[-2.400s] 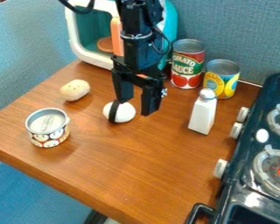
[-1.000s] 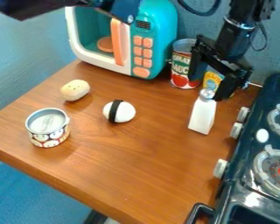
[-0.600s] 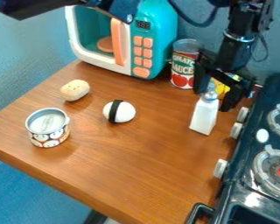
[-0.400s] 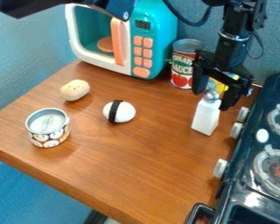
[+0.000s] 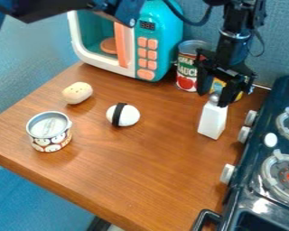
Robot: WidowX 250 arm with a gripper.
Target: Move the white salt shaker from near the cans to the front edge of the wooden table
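Camera view: gripper [image 5: 213,100] is hanging at the shaker [image 5: 212,121], its fingers standing apart about the shaker's top; contact is remaining unclear. Behind the gripper, the red can [image 5: 186,73] and yellow can [image 5: 218,85] are standing close; well apart from it, the rice ball [image 5: 129,116] is lying on the table [image 5: 135,171].

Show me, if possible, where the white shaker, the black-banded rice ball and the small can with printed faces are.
White shaker [image 5: 212,121]: camera view, white body.
Rice ball [image 5: 130,115]: camera view, white part beside the band.
Small can [image 5: 49,126]: camera view, top.
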